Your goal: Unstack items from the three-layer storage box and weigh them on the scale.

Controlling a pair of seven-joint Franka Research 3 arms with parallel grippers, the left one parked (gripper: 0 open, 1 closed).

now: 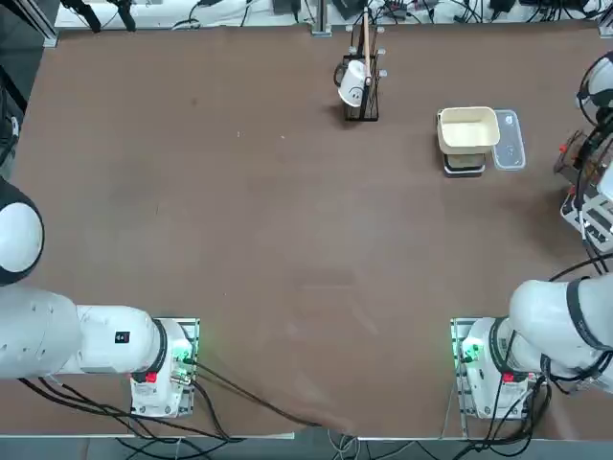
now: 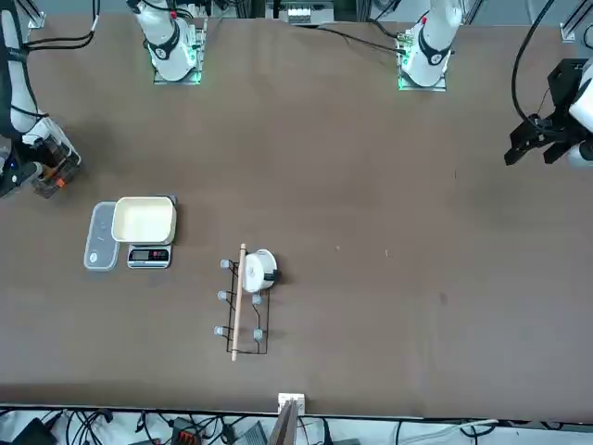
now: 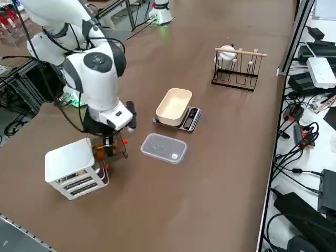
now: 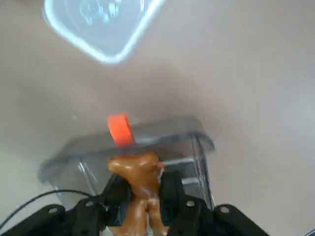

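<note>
Right end effector [image 4: 140, 209] pinched on an orange-brown item [image 4: 139, 189], fingers [image 4: 178, 196] pressed to either side of it, poised just above a pulled-out clear drawer with an orange handle [image 4: 119, 130]. Seen from the right side, end effector [image 3: 107, 144] low beside the three-layer storage box [image 3: 73, 167], near the surface's right edge. Clear plastic container [image 3: 164, 148] just beyond, then the scale [image 3: 177, 108] with its cream bowl, then the black stand with a white cup [image 3: 237, 65] toward the far edge.

Judged early in the task: bowl bare, nothing weighed yet; first item gripped, not yet carried over. Two further items presumably left in the box, none visible. Remaining: carry to the scale, release, repeat.

Grip and drawer plainest from the wrist. Top view catches just the box's edge [image 1: 594, 222] and shows the scale [image 1: 467, 136] and container side by side. Front view shows the lit display of the scale [image 2: 145, 228].
</note>
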